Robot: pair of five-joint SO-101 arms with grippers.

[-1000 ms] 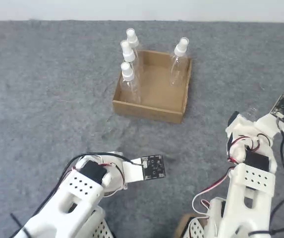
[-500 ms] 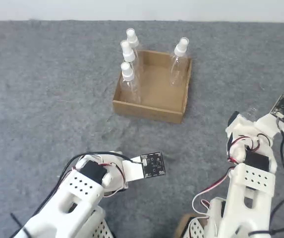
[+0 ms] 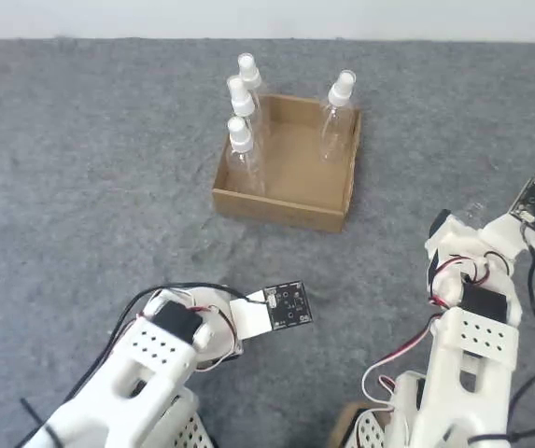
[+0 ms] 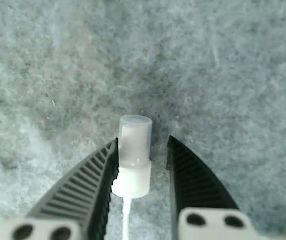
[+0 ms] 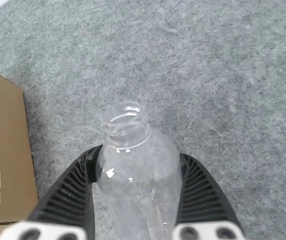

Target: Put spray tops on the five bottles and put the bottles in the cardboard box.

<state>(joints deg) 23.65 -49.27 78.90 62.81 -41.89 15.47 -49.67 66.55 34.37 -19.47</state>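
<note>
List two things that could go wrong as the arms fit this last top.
1. The spray top lies against one side of the left gripper, with a gap on the other: closing may tilt or flick it.
2. The right gripper holds the open bottle by its smooth body: pressing the top on could make it slip.

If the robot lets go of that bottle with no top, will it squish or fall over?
The bottle looks like thin, clear, empty plastic, so it is probably light and a bit squishy. The right gripper is clamped on its smooth round body, which might slip. With a slim, light body like that, it could tip easily.
</note>
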